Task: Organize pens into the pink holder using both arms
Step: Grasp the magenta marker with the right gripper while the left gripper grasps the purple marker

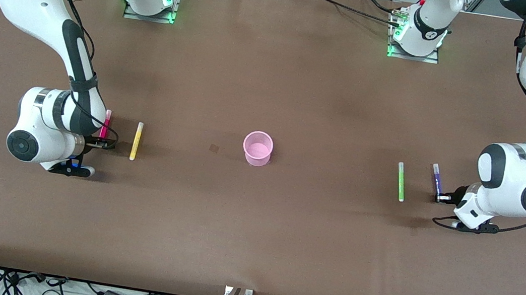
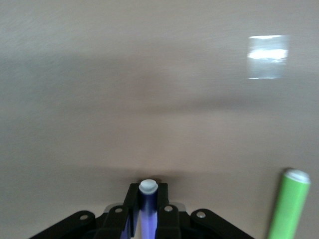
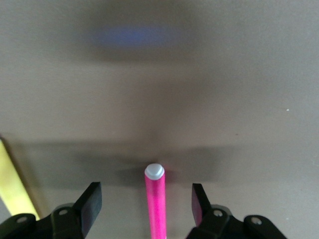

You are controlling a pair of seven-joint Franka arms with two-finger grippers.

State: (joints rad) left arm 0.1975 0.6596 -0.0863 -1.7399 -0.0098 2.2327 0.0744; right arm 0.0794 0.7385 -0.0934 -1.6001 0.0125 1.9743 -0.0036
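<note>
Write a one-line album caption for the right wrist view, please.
Right end effector, fingers open, straddles a magenta pen lying on the brown table, a yellow pen alongside.

high front overview, 2 close wrist views

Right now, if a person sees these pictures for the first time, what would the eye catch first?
Probably the pink holder, standing alone and empty at the table's middle. Then the mirrored arms: the left gripper is shut on the purple pen at its end of the table, beside the green pen. The right gripper is open around the magenta pen, beside the yellow pen.
</note>
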